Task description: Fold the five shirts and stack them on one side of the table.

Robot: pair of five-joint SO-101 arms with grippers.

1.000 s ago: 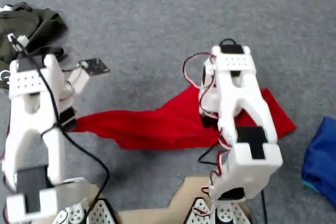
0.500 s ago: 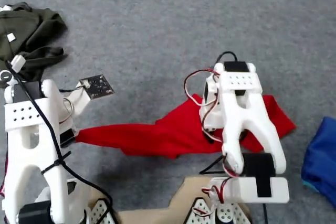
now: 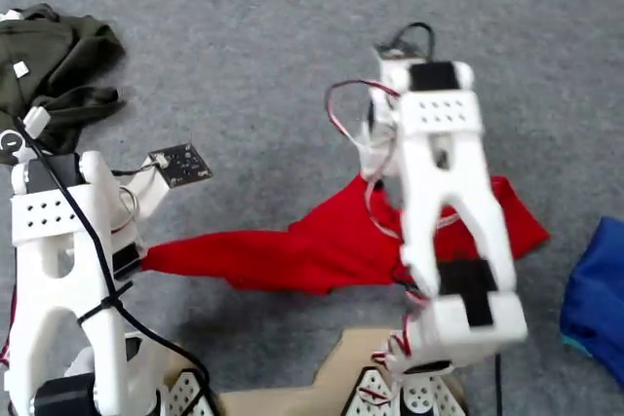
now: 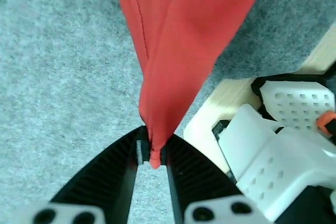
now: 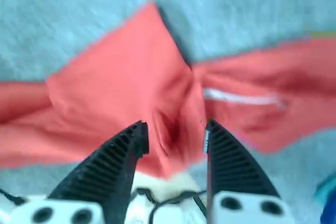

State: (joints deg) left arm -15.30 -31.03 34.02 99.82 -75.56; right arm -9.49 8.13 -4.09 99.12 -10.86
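The left arm [image 3: 54, 260] stands at the near left edge of the tabletop [image 3: 292, 46], bent forward with its wrist tipped down and its jaws pinched tight on the tip of the red shirt [image 4: 184, 40]. The right arm [image 3: 444, 182] stretches farther out, wrist angled downward, its jaws spread apart and gripping nothing, just above the cloth

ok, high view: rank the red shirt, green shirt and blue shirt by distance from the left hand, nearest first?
1. Red shirt: its tip is pinched in the left hand, at the table's front left.
2. Green shirt: bunched at the far left corner.
3. Blue shirt: at the right edge, across the table.
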